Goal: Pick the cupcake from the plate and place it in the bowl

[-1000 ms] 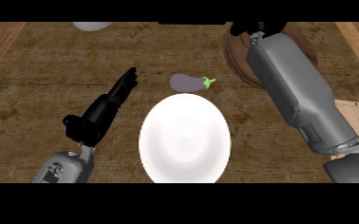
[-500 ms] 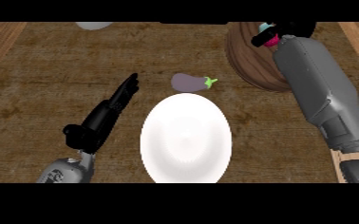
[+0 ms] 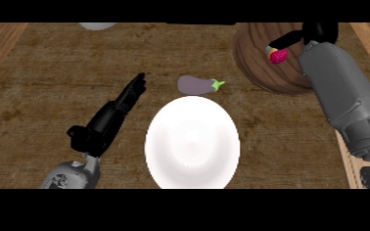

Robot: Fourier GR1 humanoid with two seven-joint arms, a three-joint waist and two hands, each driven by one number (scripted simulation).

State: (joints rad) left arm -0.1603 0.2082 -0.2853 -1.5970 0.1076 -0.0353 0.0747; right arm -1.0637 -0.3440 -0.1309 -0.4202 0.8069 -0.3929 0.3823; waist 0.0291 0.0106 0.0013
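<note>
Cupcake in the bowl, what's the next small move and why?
Probably move the right hand away: it has let go of the cupcake in the brown bowl, and the white plate shows nothing on it.

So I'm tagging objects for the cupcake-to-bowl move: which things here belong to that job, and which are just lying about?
Part of the job:
- cupcake, lying in the bowl
- wooden bowl
- white plate
- right hand, open and drawing away from the cupcake

Just lying about:
- eggplant above the plate
- pale object at the top edge
- left hand, resting open
</note>
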